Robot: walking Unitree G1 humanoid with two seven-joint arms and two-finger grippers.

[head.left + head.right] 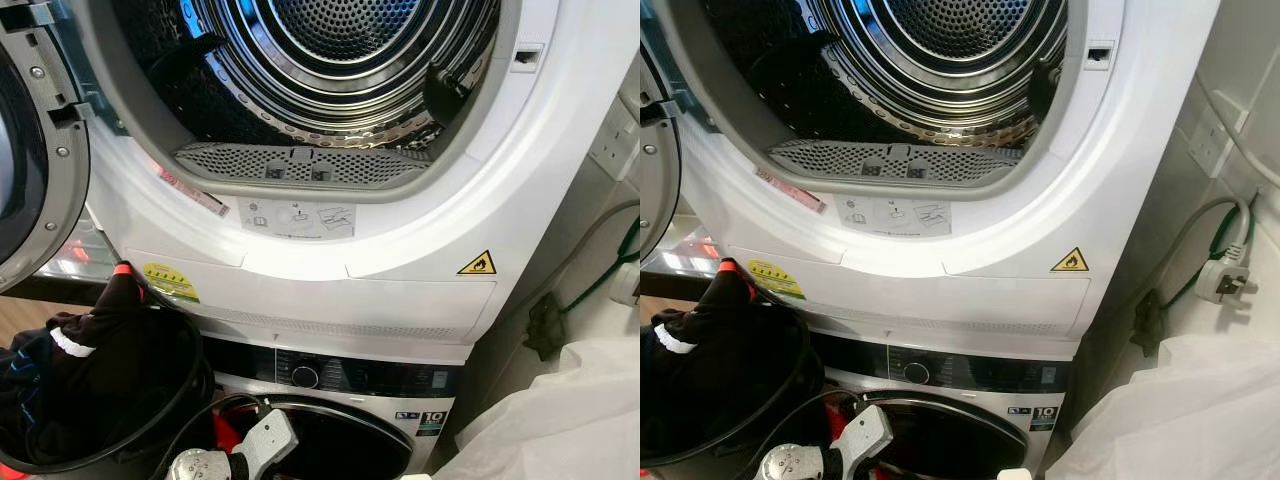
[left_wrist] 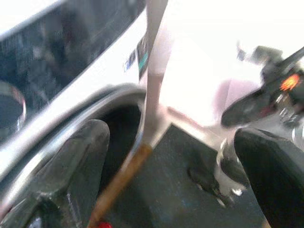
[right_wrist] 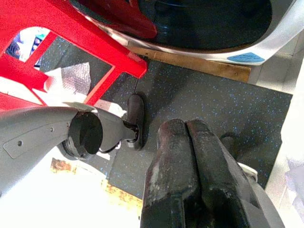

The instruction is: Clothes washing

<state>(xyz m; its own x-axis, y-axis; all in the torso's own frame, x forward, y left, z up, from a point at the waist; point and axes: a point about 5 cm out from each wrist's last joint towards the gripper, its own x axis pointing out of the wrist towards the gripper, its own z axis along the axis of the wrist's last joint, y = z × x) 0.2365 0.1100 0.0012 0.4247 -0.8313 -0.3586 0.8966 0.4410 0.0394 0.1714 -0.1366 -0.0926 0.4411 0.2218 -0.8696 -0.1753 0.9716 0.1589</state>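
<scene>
Left pincer (image 2: 175, 156) gapes wide beside the washer door (image 2: 57, 57); right pincer (image 3: 190, 142) hangs pressed together above the floor (image 3: 213, 95).

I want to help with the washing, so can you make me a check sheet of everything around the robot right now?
Surface: dark speckled floor.
Job's things: dryer door open, drum empty; washer below; dark clothes in black basket.
Clutter: red stool; white cloth.
Grippers: left gripper open, low near the washer; right gripper shut, empty, above the floor.
Cables: loose plug hanging by the wall.
Surroundings: wall socket.
</scene>
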